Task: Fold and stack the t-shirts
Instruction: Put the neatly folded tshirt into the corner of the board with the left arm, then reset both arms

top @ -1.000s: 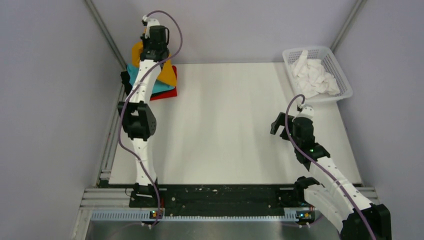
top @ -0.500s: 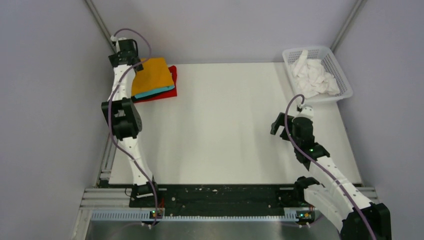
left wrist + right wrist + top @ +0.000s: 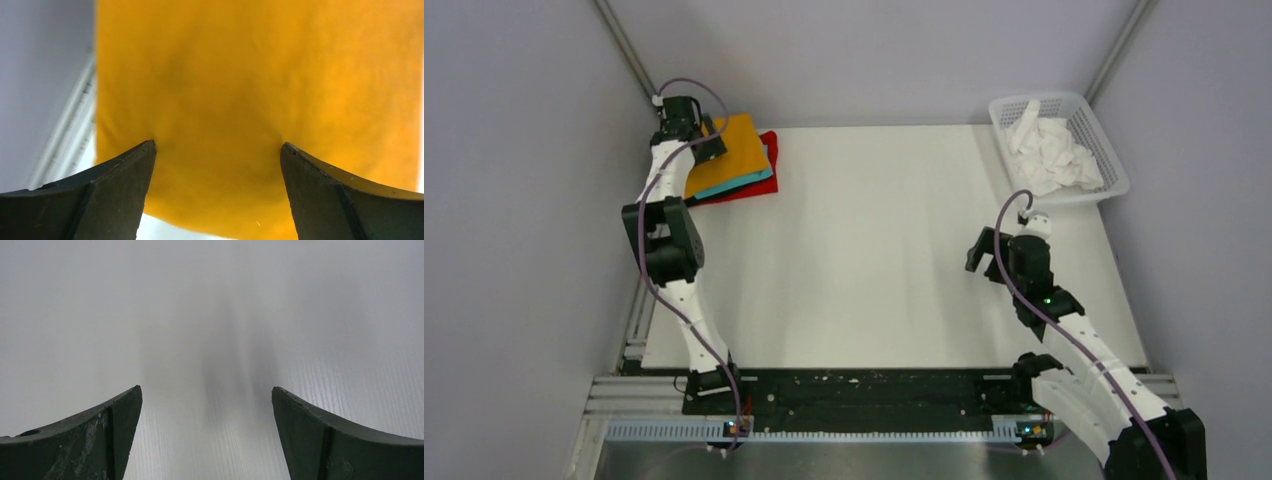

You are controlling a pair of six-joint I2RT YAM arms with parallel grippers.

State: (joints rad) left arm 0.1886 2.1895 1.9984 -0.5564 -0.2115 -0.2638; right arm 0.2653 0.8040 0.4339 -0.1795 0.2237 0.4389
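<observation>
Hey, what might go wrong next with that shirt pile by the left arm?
The left tool hangs open right over the orange shirt; withdrawing low might snag and unfold it. Beneath, the teal shirt and red shirt poke out unevenly near the table edge, so a nudge could skew the pile.

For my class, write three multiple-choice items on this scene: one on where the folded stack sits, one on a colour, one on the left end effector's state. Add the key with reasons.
1. Where on the table is the stack of t-shirts?
A. far-left corner
B. centre
C. near-right edge

2. What colour is the top t-shirt?
A. teal
B. mustard-orange
C. red

3. How is the left end effector?
A. shut on fabric
B. out of view
C. open above the stack

Key:
1 A: the overhead view shows it at the far-left corner.
2 B: orange covers the teal and red layers.
3 C: its jaws stand apart over orange fabric.
</observation>
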